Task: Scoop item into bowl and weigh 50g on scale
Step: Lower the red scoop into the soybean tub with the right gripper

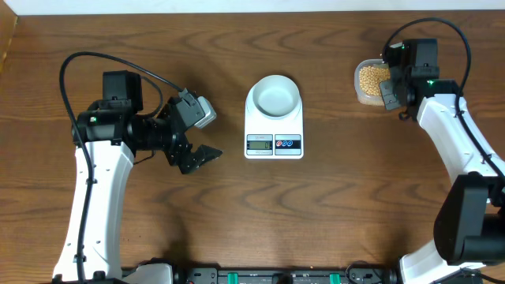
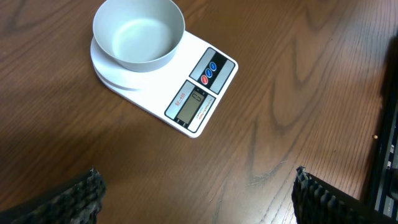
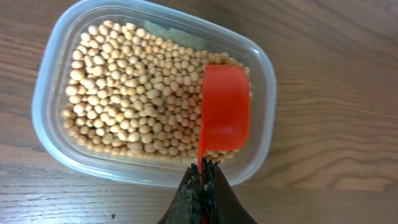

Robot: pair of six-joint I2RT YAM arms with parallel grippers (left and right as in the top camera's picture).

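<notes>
The white bowl sits empty on the white scale; both show in the left wrist view, bowl and scale. The tan beans fill a clear plastic tub at the back right. My right gripper is shut on the handle of a red scoop, whose cup lies over the beans at the tub's right end, back side up. My left gripper is open and empty, left of the scale.
The table's far edge runs behind the tub and scale. A dark rail with connectors lies along the front edge. Bare wood lies between scale and tub.
</notes>
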